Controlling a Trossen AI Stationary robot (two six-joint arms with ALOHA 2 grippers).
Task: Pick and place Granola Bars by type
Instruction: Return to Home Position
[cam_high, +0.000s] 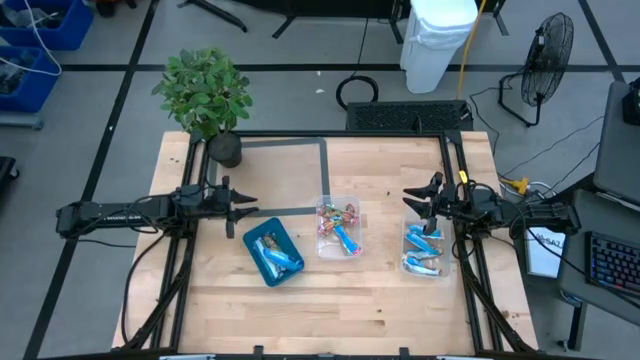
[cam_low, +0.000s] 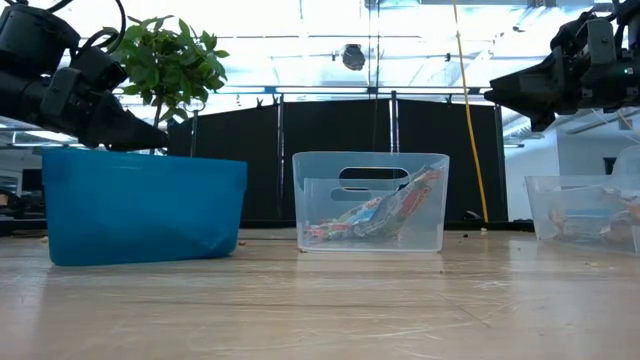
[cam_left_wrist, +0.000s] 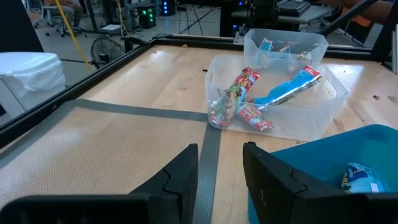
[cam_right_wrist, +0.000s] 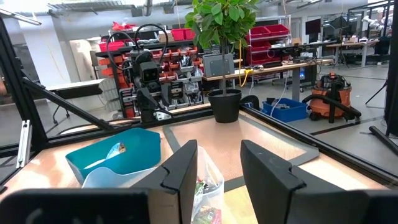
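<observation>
A: Where are the two arms?
B: The left end effector (cam_high: 249, 208) hangs above the desk (cam_high: 330, 310), just behind the blue bin (cam_low: 140, 205). Its fingers (cam_left_wrist: 183, 177) are parted with nothing between them. The right end effector (cam_high: 408, 200) hangs just behind the right tub (cam_low: 542, 197), fingers (cam_right_wrist: 180, 171) also apart and empty.
A: And the granola bars (cam_left_wrist: 252, 116)?
B: They are in three containers in a row. Blue bars (cam_high: 275, 252) lie in the blue bin. Red-and-green bars (cam_left_wrist: 238, 96) sit in the middle tub (cam_low: 320, 180), with one blue bar (cam_left_wrist: 289, 89) slanted on top of them. Light blue-and-white bars (cam_high: 422, 250) lie in the right tub.
A: Anything crowding the space?
B: A potted plant (cam_high: 205, 90) stands at the back left corner of the desk, behind the left arm and well apart from the tubs. Grey tape (cam_high: 325, 165) marks lines on the wood behind the middle tub. A black frame (cam_high: 380, 134) runs along the desk's edges. From desk height the bin's solid wall hides its bars, while both tubs show theirs. A fan (cam_high: 548, 45) and a white container (cam_high: 440, 40) stand on the floor beyond.
</observation>
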